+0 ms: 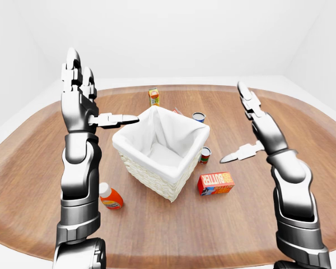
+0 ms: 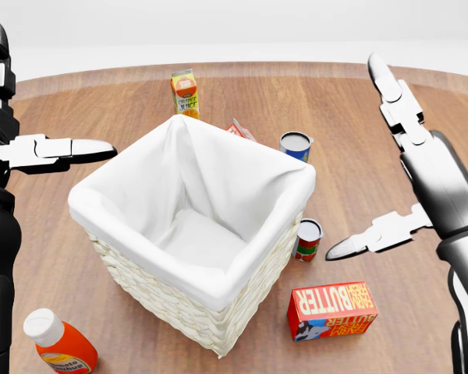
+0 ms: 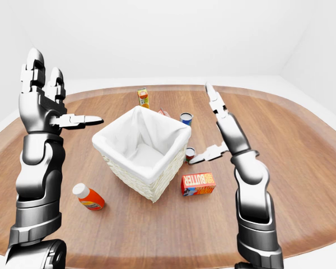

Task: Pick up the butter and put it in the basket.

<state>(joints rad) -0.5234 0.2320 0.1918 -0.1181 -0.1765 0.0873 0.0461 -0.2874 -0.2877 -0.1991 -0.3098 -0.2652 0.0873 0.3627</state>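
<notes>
butter (image 2: 332,310): red-and-orange box lying on its side on the table (image 1: 157,235), just beside the basket's corner that faces the table's near edge, right of it in the head view; untouched, so the pick is not yet begun
basket (image 2: 164,300): white wicker with a white cloth liner, about mid-table; the liner shows no contents, so there seems room to drop the box straight in
right hand (image 2: 398,167): fingers spread and gripping nothing; raised above the table, with the butter below it nearer the near edge; judged to be lining up for a descent on the box
left hand (image 1: 81,103): open, fingers upright and thumb out toward the basket, holding nothing; raised on the basket's other side, probably just out of the way
small can (image 2: 306,238): upright between basket and butter, near enough to be knocked during a reach
blue can (image 2: 295,144): upright, nearer the far edge
juice carton (image 2: 185,91): upright toward the far edge, beyond the basket
ketchup bottle (image 2: 61,340): lying toward the near edge
</notes>
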